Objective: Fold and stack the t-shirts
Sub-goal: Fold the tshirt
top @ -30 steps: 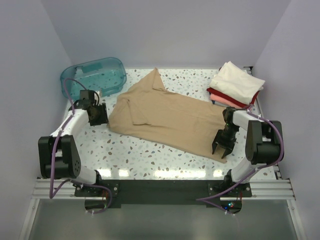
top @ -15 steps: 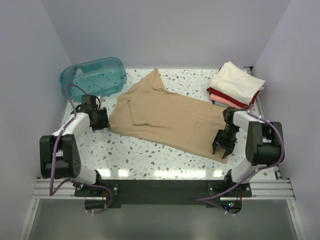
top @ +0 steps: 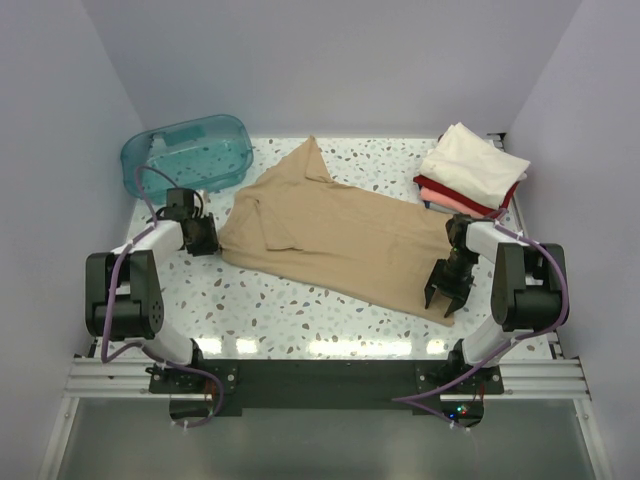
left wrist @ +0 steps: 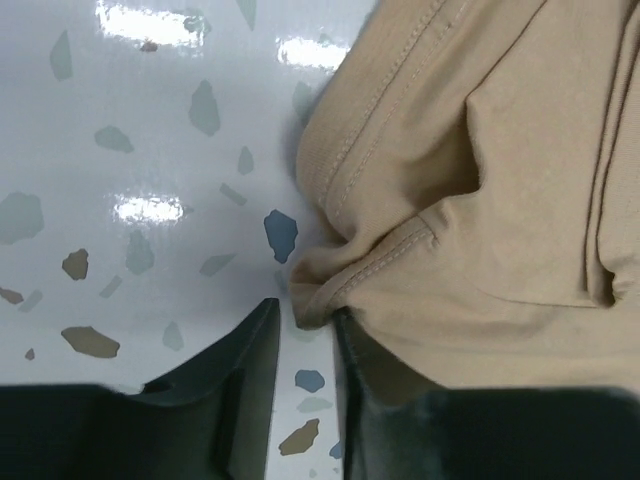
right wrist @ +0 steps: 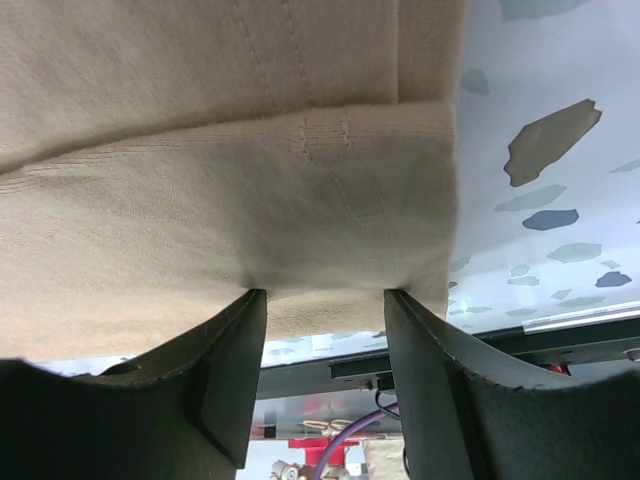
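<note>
The tan t-shirt lies spread diagonally across the speckled table. Its near-left sleeve corner sits at my left gripper's tips. In the left wrist view that gripper is narrowly open. The hem fold is in its gap and cloth lies behind the right finger. My right gripper stands half open, tips down on the shirt's bottom hem near the front right. A folded stack sits at the back right, with a cream t-shirt over red and pink ones.
A translucent teal tub stands at the back left, just behind my left arm. White walls close in both sides and the back. The table's front edge and rail lie right below the right gripper.
My left gripper has slid right up to the sleeve corner, and its jaws have narrowed. The right gripper and the shirt have stayed put.
</note>
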Robot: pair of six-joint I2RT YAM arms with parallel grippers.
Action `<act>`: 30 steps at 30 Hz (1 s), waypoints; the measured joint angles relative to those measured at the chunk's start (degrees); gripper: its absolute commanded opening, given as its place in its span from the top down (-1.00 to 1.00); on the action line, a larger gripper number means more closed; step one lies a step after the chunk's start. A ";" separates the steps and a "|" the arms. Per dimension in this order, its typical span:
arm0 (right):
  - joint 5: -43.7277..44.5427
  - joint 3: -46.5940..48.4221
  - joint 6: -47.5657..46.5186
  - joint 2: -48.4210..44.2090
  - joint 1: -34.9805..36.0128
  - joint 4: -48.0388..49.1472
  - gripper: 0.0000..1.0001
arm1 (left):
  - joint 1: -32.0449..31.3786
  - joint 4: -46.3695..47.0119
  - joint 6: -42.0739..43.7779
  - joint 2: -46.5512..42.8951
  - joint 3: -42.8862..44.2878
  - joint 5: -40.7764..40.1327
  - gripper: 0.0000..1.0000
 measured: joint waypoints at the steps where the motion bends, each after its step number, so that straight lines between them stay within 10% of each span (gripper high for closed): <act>1: 0.02 0.00 0.00 0.00 0.00 0.00 -0.10 | 0.07 0.59 -0.04 0.24 0.00 0.37 0.51; 6: 0.20 0.00 0.00 0.00 0.00 -0.02 -0.11 | 0.11 2.80 -0.07 1.66 -0.02 3.19 1.00; 30: 1.29 1.20 -0.24 1.70 0.02 -1.16 -0.11 | -2.95 -9.90 6.75 -4.76 4.31 -6.47 1.00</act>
